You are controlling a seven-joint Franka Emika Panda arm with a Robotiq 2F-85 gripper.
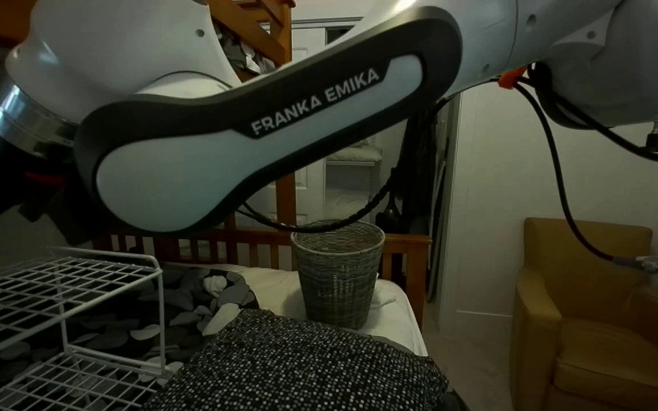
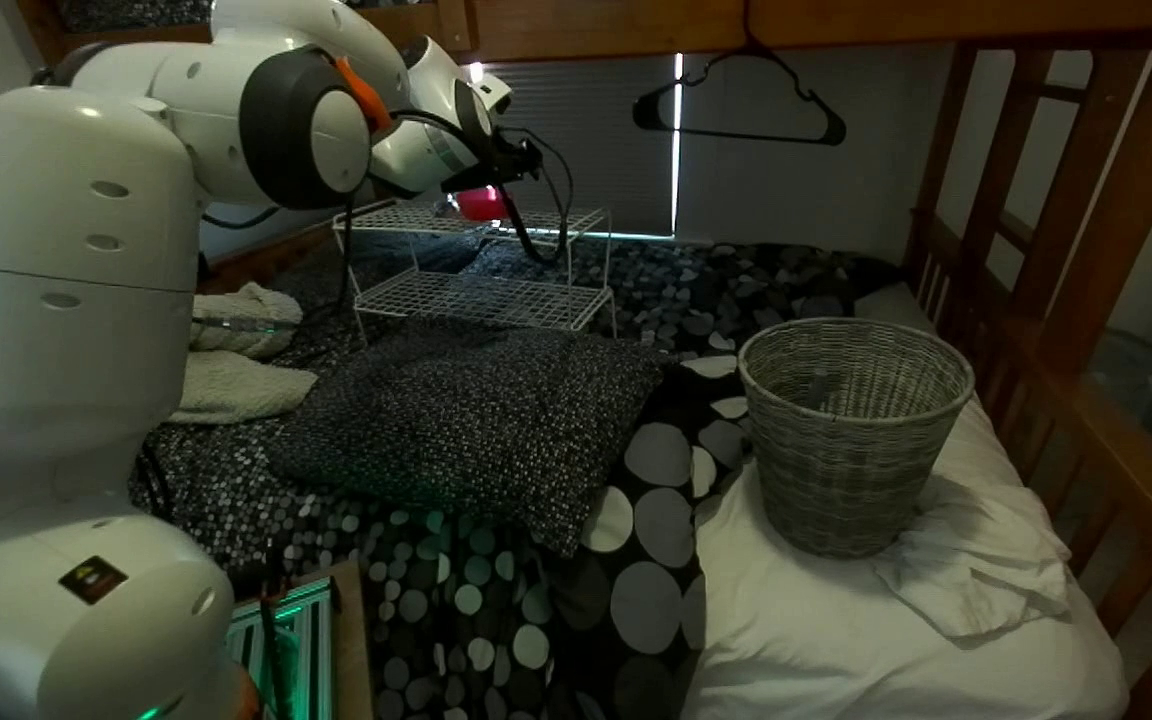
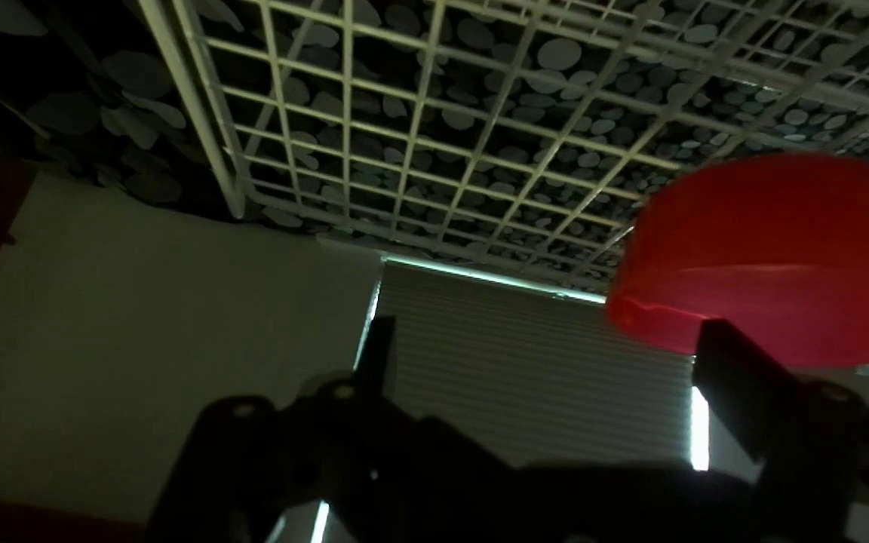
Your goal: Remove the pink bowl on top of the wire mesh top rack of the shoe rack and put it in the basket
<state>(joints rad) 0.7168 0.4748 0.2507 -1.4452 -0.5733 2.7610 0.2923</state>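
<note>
Standing upright on white bedding (image 2: pixel 806 640), woven basket (image 2: pixel 848 485), its bottom hidden, pink bowl (image 3: pixel 770 253) on the wire top rack (image 1: pixel 57 297), tool (image 3: pixel 549 343) spread wide, one finger (image 3: pixel 732 373) overlapping the bowl in wrist view, can't tell if touching, other finger (image 3: pixel 379 354) well apart.

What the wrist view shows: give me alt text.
A rounded reddish-pink bowl, at right, is partly overlapped by one finger of an open black gripper below. A white wire mesh rack crosses the top; a grey window blind hangs behind.
</note>
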